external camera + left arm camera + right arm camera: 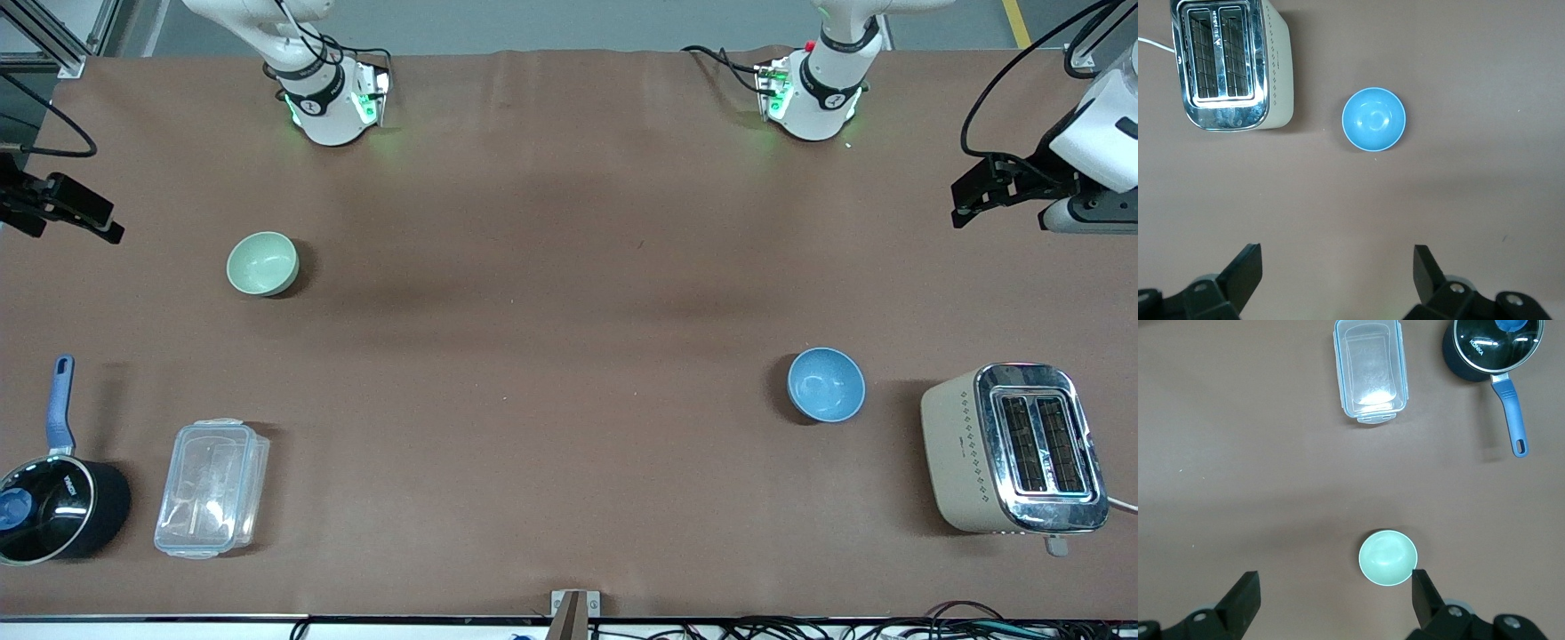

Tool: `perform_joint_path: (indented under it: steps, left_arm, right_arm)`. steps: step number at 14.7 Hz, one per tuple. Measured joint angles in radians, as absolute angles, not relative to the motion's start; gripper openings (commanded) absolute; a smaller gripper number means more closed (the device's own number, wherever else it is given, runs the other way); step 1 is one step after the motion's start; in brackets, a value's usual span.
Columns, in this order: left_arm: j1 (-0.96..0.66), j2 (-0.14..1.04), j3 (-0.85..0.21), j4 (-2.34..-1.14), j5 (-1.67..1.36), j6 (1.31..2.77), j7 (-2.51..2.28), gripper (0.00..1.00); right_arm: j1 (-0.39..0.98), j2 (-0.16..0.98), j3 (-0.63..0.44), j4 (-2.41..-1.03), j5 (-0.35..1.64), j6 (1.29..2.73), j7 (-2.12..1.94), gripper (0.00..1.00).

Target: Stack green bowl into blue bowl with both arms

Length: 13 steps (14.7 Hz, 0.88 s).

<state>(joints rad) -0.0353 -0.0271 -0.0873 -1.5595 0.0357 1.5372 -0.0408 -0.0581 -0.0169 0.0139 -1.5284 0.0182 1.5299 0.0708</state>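
The green bowl [262,263] stands upright on the brown table toward the right arm's end, fairly close to that arm's base. In the right wrist view the green bowl [1387,557] lies far below, beside one fingertip. The blue bowl [826,384] stands upright toward the left arm's end, beside the toaster; it also shows in the left wrist view [1373,119]. My right gripper [1336,581] is open and empty, held high at the table's end [80,218]. My left gripper [1338,257] is open and empty, held high at the other end [978,191].
A cream and chrome toaster [1013,449] stands at the left arm's end, near the front edge. A clear lidded container [212,487] and a black saucepan with a blue handle [53,507] stand at the right arm's end, nearer the front camera than the green bowl.
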Motion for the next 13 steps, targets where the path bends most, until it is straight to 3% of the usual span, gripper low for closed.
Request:
perform_joint_path:
  steps: [5,13]
  left_arm:
    - [-0.028,0.077,-0.085,-1.577,0.036,1.577,-0.039,1.00]
    - [0.017,0.306,-0.081,-1.807,0.036,2.048,-0.037,1.00]
  right_arm:
    - [-0.058,-0.016,0.012,-1.529,0.018,1.529,0.069,1.00]
    - [-0.073,-0.013,0.002,-1.574,0.018,1.528,0.037,1.00]
